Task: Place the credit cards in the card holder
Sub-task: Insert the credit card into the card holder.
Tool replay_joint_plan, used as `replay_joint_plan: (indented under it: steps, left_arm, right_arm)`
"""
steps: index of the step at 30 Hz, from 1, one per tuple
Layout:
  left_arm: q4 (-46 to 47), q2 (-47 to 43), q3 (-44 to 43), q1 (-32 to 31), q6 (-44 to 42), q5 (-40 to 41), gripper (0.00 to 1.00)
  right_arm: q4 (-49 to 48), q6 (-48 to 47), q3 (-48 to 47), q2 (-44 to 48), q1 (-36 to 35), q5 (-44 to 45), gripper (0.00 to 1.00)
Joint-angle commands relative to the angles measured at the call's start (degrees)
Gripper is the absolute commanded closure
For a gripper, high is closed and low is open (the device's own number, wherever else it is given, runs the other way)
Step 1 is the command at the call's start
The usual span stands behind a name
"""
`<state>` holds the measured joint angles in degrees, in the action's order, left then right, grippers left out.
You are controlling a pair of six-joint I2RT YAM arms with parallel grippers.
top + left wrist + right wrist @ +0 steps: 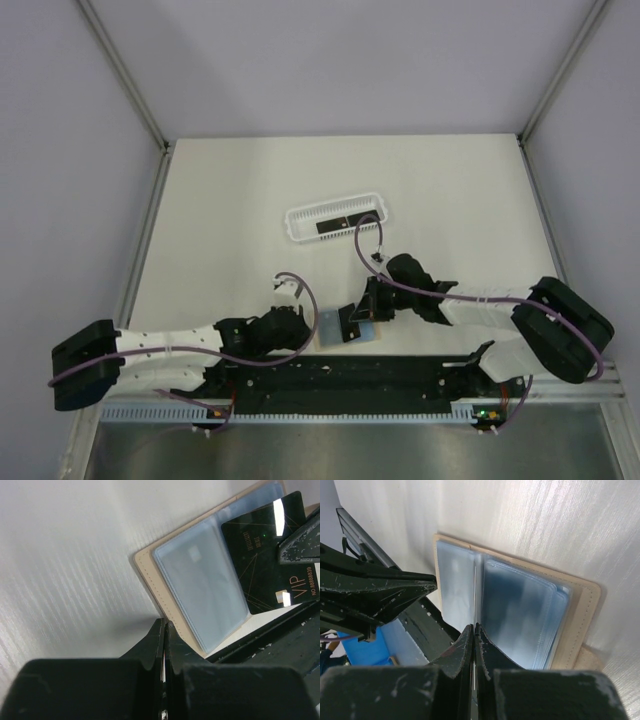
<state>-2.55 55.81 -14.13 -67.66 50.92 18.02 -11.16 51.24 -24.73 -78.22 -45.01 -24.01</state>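
The tan card holder (pixel 328 328) lies open at the table's near edge, its clear blue sleeves (pixel 200 580) facing up. My left gripper (pixel 165 625) is shut on the edge of its tan cover (pixel 147 572). One black credit card (pixel 255 570), printed VIP, lies tilted over the sleeves, and my right gripper (pixel 474 627) is shut on it. In the right wrist view that card shows only edge-on, pointing into the sleeves (pixel 520 610). In the top view the left gripper (pixel 306 328) and right gripper (pixel 368 318) flank the holder. Two more black credit cards lie in the white basket.
The long white perforated basket (pixel 300 215) sits mid-table, behind the grippers. A black rail (pixel 340 380) with both arm bases runs along the near edge, just under the holder. Metal frame posts (pixel 150 210) border the table on both sides.
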Motion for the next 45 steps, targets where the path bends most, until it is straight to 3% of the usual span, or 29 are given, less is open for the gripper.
replay_joint_plan:
  steps: [1,20,32,45]
  left_arm:
    - [2.0,1.3,0.7,-0.1,0.5,-1.7,1.00]
    - [4.3,4.0,-0.7,-0.1,-0.5,-1.9,1.00]
    - [4.1,4.5,-1.2,-0.1,-1.1,-1.8,1.00]
    - [4.0,4.7,-1.5,-0.1,-1.3,-1.3,1.00]
  right_arm:
    - [-2.7,0.1,0.3,-0.9,0.5,-1.0,1.00]
    - [-11.8,2.3,2.1,-6.7,0.6,-2.2,1.00]
    - [-3.8,-5.1,-0.1,-3.1,0.6,7.7,1.00]
    - [-4.1,-6.0,-0.5,-4.1,0.6,7.5,1.00]
